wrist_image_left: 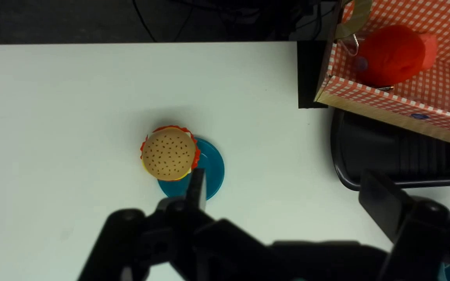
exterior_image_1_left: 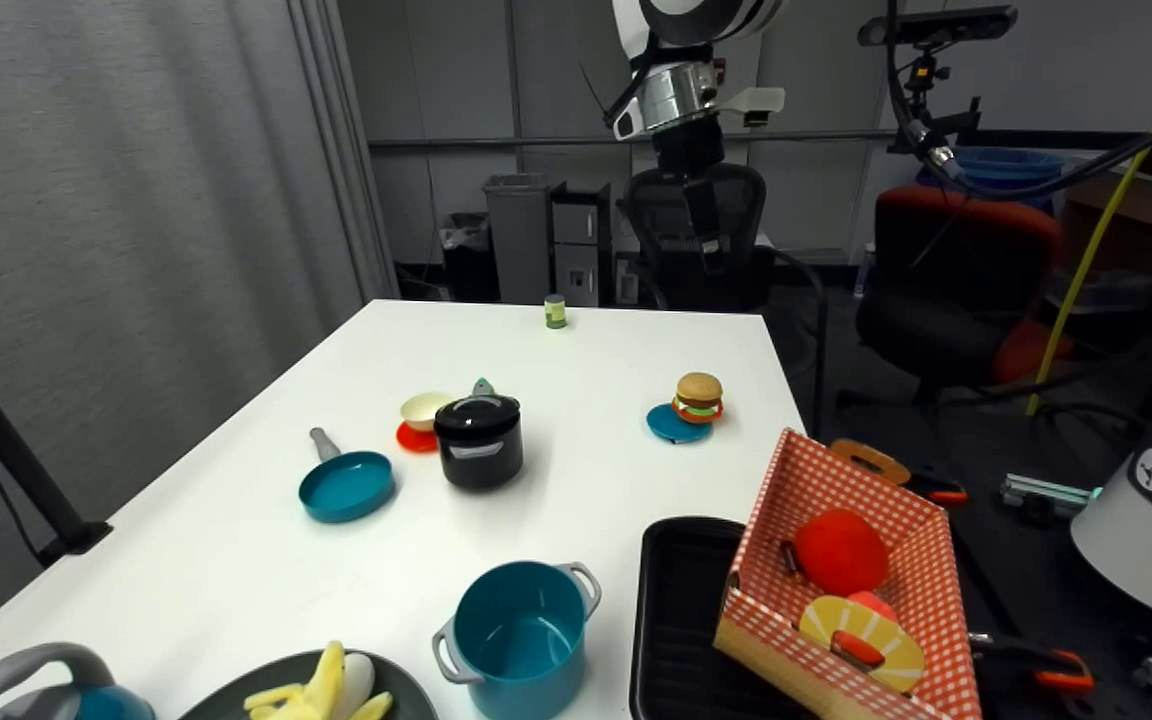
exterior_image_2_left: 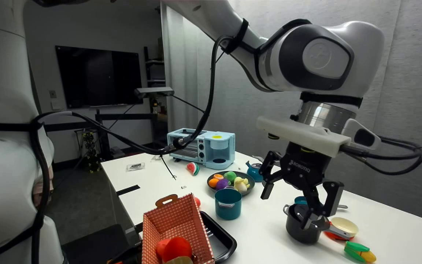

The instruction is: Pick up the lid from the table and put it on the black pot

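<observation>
Towards the left of the white table [exterior_image_1_left: 586,375], in an exterior view, lies a teal pan [exterior_image_1_left: 346,487]. Near it, a cream bowl [exterior_image_1_left: 423,410] rests on a red disc [exterior_image_1_left: 418,440]. Next stands the black pot [exterior_image_1_left: 481,468], and the lid [exterior_image_1_left: 477,413] sits on top of it. Further right is a toy burger [exterior_image_1_left: 699,392], partly over a blue plate [exterior_image_1_left: 671,427]. High above the table, my gripper [wrist_image_left: 283,185] has its jaws far apart and holds nothing. Last comes a checked basket [exterior_image_1_left: 936,600].

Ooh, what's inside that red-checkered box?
The red-checkered box holds a large round red thing and a smaller pinkish-red piece beside it. A small dark item there is too unclear to name. Anything beneath them is covered from view.
</observation>
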